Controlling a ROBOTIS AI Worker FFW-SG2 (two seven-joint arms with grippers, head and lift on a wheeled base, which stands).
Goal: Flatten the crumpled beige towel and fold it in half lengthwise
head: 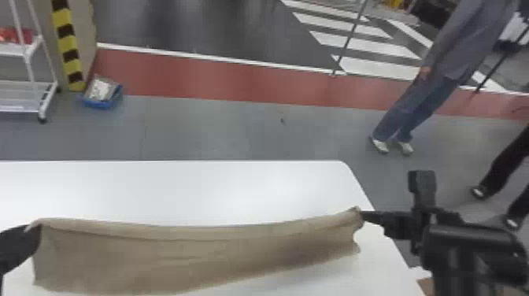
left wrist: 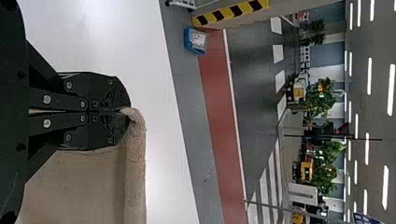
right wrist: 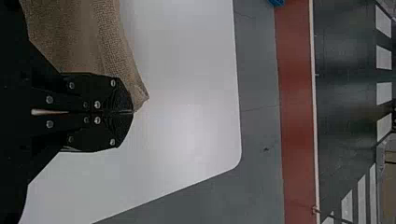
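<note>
Nearest, at the left of the head view, the left gripper (head: 36, 229) is closed, its two fingers pressed together on one upper corner of the beige towel (head: 177, 256). At the right, the right gripper (head: 363, 215) is likewise closed, and the opposite upper corner is clamped between its fingertips; a small point of cloth is exposed past them in the right wrist view. The towel is suspended between both grippers as a long band, its upper edge sagging slightly at mid-length and its right end gathered. It is positioned over the white table (head: 189, 189); whether its lower edge is supported by the tabletop cannot be told.

Beyond the table, grey floor (head: 204, 130) is seen, on which a blue tray (head: 103, 104) is placed. The tray is located between a white rack (head: 29, 65) and a red floor strip (head: 220, 84), near a black-and-yellow marked post (head: 71, 53). Farther off, white floor stripes (head: 370, 65) are laid out on dark flooring. In the left wrist view, green plants (left wrist: 321, 99) are placed in the background beneath ceiling lights (left wrist: 391, 88).
</note>
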